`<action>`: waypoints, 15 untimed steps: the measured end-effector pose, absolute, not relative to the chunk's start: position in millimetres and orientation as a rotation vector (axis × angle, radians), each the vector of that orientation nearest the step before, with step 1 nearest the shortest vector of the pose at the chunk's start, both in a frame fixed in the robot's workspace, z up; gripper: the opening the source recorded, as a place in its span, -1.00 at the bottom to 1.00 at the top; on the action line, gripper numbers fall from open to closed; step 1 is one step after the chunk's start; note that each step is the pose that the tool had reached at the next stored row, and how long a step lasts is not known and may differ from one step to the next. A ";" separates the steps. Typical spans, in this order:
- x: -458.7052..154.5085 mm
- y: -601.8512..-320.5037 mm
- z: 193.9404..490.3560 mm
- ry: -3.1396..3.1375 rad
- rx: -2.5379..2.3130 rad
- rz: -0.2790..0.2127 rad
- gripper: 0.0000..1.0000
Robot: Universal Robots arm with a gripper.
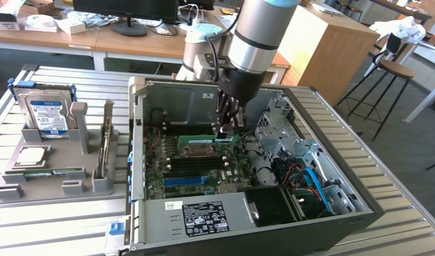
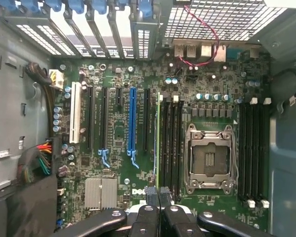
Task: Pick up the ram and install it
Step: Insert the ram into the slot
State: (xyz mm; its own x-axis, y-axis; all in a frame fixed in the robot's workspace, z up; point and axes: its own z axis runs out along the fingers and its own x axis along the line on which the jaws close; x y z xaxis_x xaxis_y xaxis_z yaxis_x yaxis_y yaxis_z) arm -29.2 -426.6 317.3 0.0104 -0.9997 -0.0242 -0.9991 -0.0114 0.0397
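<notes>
Dell logo (image 2: 138, 191) on motherboard (image 2: 119, 129), other labels unreadable

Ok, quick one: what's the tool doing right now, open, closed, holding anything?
Tool: closed, pinching the thin green ram stick by its edge.

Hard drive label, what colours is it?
The label is blue and white; exterior view shows it best.

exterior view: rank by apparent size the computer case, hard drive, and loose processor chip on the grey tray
1. Computer case, largest by far.
2. Hard drive, upright in the grey tray.
3. Processor chip, flat on that tray, clearly smallest.
</notes>
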 end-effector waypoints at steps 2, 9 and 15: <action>-29.2 -426.6 313.9 -2.201 2.225 -0.071 -0.77; -29.4 -426.6 301.2 -2.201 2.225 -0.071 -0.77; -29.6 -426.6 291.2 -2.201 2.225 -0.071 -0.77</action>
